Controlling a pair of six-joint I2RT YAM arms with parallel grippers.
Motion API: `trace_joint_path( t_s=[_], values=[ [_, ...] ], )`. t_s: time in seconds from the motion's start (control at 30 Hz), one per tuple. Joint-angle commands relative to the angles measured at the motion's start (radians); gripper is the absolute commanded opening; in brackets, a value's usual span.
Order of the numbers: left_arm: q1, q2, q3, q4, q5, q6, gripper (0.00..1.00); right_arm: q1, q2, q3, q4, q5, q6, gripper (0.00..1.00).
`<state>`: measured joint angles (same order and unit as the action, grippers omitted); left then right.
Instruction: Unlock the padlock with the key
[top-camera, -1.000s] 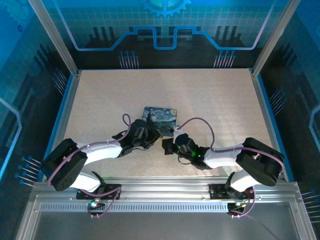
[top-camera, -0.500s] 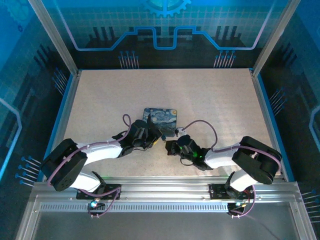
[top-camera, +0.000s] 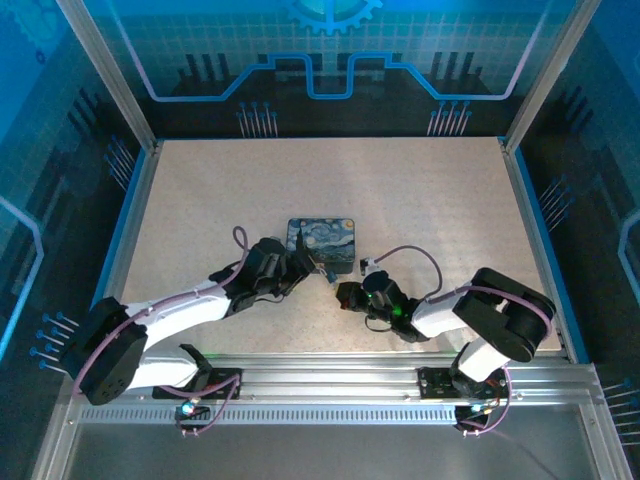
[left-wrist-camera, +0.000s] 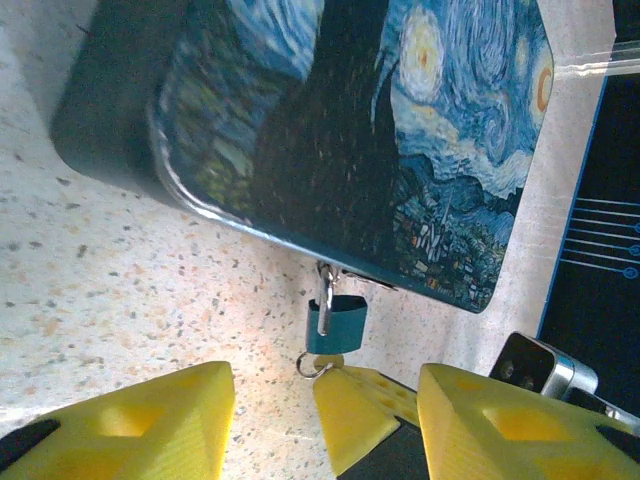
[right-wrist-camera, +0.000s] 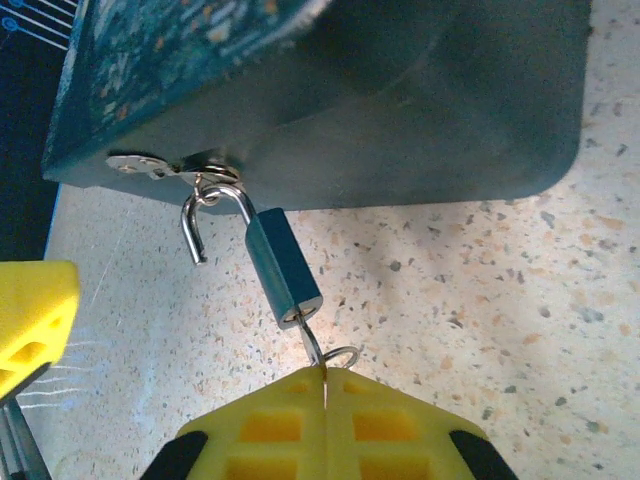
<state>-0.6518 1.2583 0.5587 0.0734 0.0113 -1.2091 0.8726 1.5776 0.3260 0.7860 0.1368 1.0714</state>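
Right fingers (right-wrist-camera: 270, 425) clamp the thin dark metal key (right-wrist-camera: 311, 345) in the small blue silver-shackled padlock (right-wrist-camera: 283, 265). Left fingers (left-wrist-camera: 150, 420) spread, empty.

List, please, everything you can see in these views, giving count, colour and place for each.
tin box: one, blue and yellow painted print, mid-table
padlock: one, bluish body and silvery shackle, hanging from the box's front hasp with one shackle end free
key: one, thin metal, in the padlock's bottom end
key ring: one, silvery, at the key
table: one, speckled beige
left tool: one, yellow pads, open, beside the box
right tool: one, yellow pads, shut on the key
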Motion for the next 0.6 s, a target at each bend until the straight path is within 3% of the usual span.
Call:
trace_joint_path(
  t_s=[0.0,0.37,0.57],
  values=[
    [0.021,-0.046,0.014,-0.081,-0.031,0.055,0.54,-0.022,0.030,-0.015,0.060,-0.028,0.042,0.01],
    [0.077,-0.097,0.012,-0.153,-0.022,0.103,0.58,-0.027,0.059,-0.010,0.078,-0.044,0.047,0.02],
    [0.125,-0.115,0.012,-0.186,-0.006,0.138,0.62,-0.027,0.050,-0.016,0.075,-0.040,0.045,0.10]
  ],
)
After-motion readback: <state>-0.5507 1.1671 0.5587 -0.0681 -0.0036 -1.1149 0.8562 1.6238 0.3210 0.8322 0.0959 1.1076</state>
